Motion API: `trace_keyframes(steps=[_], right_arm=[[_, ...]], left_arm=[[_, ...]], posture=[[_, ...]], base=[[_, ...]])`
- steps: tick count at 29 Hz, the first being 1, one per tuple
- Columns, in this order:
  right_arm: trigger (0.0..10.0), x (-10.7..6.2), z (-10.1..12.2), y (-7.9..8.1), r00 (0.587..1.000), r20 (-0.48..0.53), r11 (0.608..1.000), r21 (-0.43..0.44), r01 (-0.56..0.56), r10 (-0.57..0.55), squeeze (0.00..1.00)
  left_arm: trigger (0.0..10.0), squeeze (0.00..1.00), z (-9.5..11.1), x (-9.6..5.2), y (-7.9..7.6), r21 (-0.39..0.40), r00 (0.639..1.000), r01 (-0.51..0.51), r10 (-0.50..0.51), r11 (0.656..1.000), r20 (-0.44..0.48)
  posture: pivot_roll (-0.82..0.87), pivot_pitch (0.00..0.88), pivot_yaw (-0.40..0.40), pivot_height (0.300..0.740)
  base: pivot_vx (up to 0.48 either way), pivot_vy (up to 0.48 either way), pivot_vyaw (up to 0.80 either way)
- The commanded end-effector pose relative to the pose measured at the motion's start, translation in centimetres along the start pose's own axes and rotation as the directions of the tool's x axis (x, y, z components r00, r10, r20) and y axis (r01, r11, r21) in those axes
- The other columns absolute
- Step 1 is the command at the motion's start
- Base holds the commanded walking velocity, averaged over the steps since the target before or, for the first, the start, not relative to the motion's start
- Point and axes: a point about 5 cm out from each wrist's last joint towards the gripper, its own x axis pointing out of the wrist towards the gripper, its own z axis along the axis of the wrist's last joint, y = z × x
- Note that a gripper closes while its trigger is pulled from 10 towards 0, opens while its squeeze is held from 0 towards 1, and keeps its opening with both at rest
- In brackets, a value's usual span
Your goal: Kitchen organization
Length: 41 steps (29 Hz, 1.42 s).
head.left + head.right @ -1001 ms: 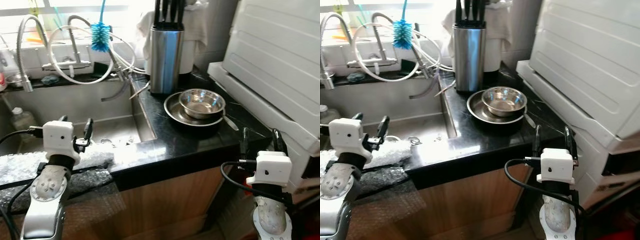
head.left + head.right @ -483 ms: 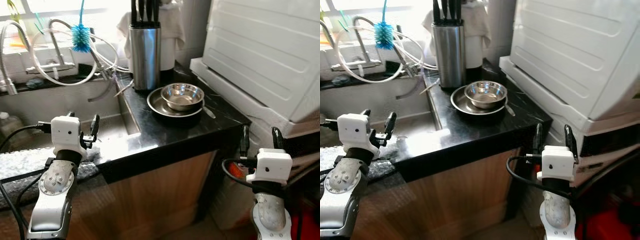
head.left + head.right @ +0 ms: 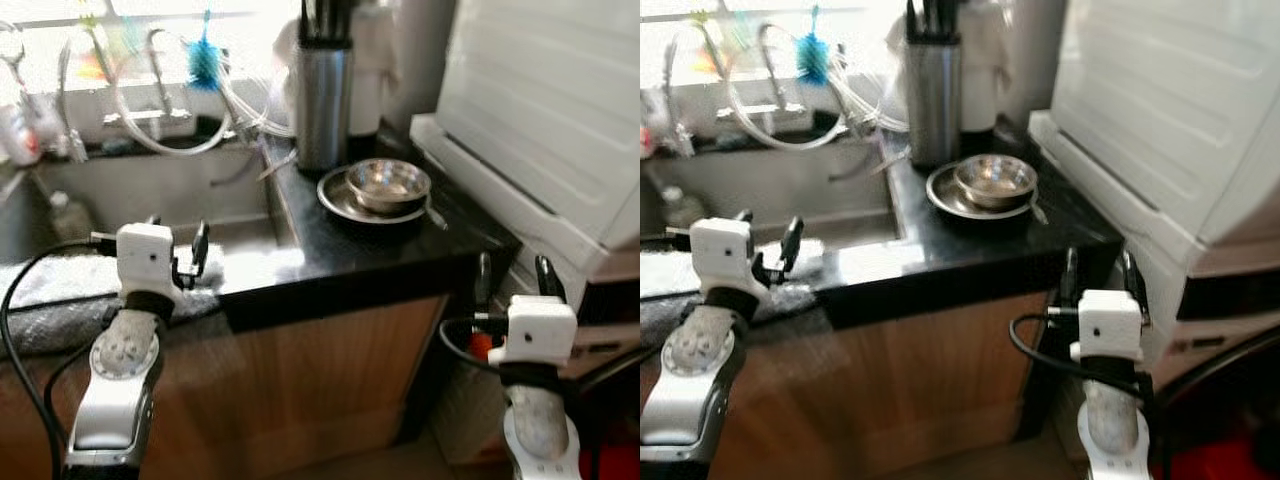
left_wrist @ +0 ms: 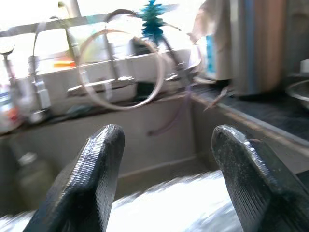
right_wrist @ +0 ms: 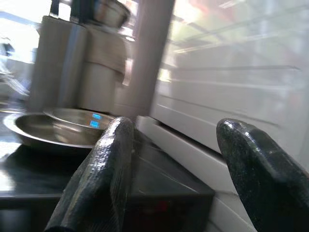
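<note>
so, step in hand: approach, as i judge it; nothing is gripped and both arms are raised in front of the black stone worktop (image 3: 380,255), short of its front edge.
left tool (image 3: 178,250): fingers spread, holding nothing, hovering just above the pale crinkled wrap (image 3: 60,300) that lies over the near rim of the steel sink (image 3: 160,200); its wrist view looks across the basin toward the taps and white looped hoses (image 4: 120,72).
right tool (image 3: 510,278): fingers spread and empty, held beside the corner of the worktop, near the white ribbed appliance (image 3: 560,110); its wrist view looks along the worktop at the dishes.
task's things: a small shiny steel bowl (image 3: 388,185) sits inside a wider shallow steel plate (image 3: 345,200) on the worktop, just in front of a tall brushed-steel knife block (image 3: 323,100) with dark handles sticking up; a thin utensil handle (image 3: 436,213) pokes out from the plate's right side.
other things: a blue bottle brush (image 3: 205,62) hangs by the taps at the window.
sharpness: the head views are soft, so fine detail is uncertain.
next move, a judgement: the bowl and plate look the likeliest things to tidy; the right tool is nearer, and would need to reach forward over the worktop edge to the bowl's rim.
care needed: the bowl is smooth and nested, so a pinch on its thin rim could slip or drag the plate along.
</note>
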Motion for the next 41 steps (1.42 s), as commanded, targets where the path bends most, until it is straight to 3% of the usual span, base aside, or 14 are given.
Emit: trace_keyframes(steps=[1,7,13,41], right_arm=[[10.0,0.22,0.18,0.24,1.0,0.001,1.0,0.025,-0.008,0.008,0.0],[10.0,0.23,0.29,0.33,1.0,0.014,1.0,-0.009,-0.024,0.024,0.0],[10.0,0.28,0.25,0.36,1.0,0.011,1.0,0.003,-0.021,0.021,0.0],[10.0,0.51,0.33,0.83,0.999,0.02,0.999,-0.004,-0.04,0.04,0.0]], left_arm=[[10.0,0.0,0.21,0.29,-0.1,0.008,1.0,-0.001,0.001,1.0,0.009],[10.0,0.0,0.15,0.37,-0.15,0.011,1.0,-0.003,0.003,1.0,0.005],[10.0,0.0,0.19,0.52,-0.22,0.01,1.0,-0.004,0.004,1.0,0.008],[10.0,0.0,0.52,1.09,-0.69,0.008,1.0,0.007,-0.008,1.0,0.026]], posture=[[-0.15,0.02,-0.012,0.74],[-0.15,0.019,-0.013,0.74],[-0.15,0.019,-0.012,0.74],[-0.15,0.012,-0.011,0.74]], base=[[0.0,0.0,0.0],[0.0,0.0,0.0],[0.0,0.0,0.66],[0.26,0.0,0.21]])
